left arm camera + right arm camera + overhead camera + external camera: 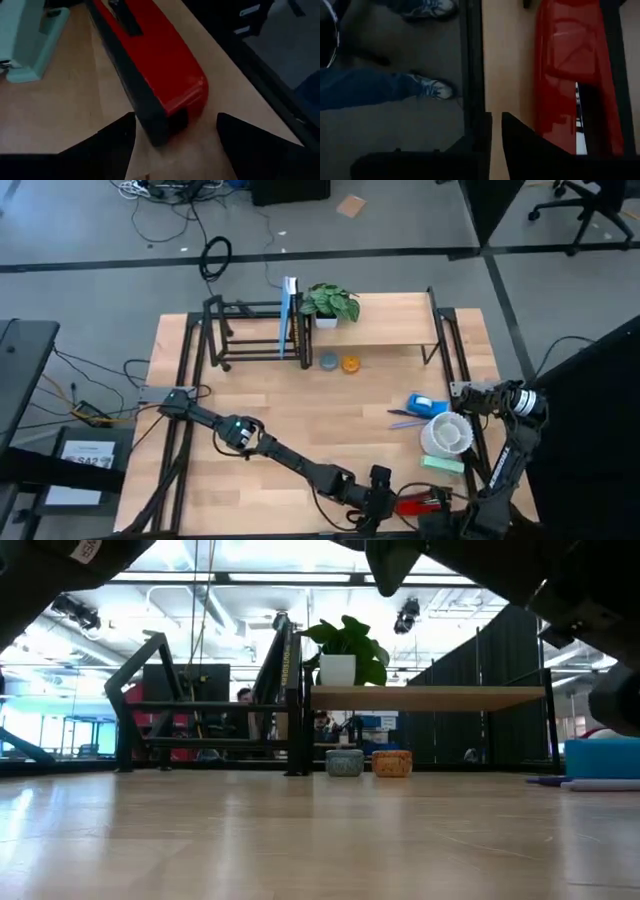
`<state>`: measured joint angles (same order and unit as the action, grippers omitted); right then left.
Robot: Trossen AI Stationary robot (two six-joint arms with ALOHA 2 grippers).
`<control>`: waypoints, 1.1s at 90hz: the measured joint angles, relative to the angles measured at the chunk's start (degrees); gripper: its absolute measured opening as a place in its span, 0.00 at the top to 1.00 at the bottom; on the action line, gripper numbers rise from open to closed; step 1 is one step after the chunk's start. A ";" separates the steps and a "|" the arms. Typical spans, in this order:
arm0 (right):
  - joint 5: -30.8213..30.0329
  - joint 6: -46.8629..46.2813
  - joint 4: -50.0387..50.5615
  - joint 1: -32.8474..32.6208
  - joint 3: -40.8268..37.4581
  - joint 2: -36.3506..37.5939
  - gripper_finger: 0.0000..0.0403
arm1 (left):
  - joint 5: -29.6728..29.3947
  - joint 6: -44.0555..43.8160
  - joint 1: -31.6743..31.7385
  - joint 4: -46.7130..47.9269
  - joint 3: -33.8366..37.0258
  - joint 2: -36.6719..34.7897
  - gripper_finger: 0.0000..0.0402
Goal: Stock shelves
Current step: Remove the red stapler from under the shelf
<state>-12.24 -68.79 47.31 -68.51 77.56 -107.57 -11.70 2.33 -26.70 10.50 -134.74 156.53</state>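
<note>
The left gripper [175,135] has its fingers apart, one at each side of the red stapler [418,502] near the table's front edge. The right gripper [496,145] is beside it; fingers I cannot tell. The shelves [385,325] stand at the far edge, side by side.

Our left gripper [175,132] has its two dark fingers spread, one either side of the near end of a glossy red-and-black stapler [150,60] lying on the light wooden tabletop [65,115].
</note>
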 joint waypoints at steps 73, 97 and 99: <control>0.49 -0.12 8.87 3.43 -0.43 -5.16 0.62 | 0.00 -1.50 -0.18 -1.07 0.00 0.09 0.36; 1.97 -0.24 7.07 4.08 -0.53 -3.78 0.82 | -4.72 1.61 -1.55 6.18 -0.07 -3.40 0.42; 2.27 -0.22 7.23 4.10 -0.63 -3.36 0.83 | -5.72 2.35 -1.81 7.51 -0.10 -4.27 0.42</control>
<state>-9.97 -69.01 54.53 -64.41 76.93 -110.93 -17.42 4.68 -28.51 18.01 -134.84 152.26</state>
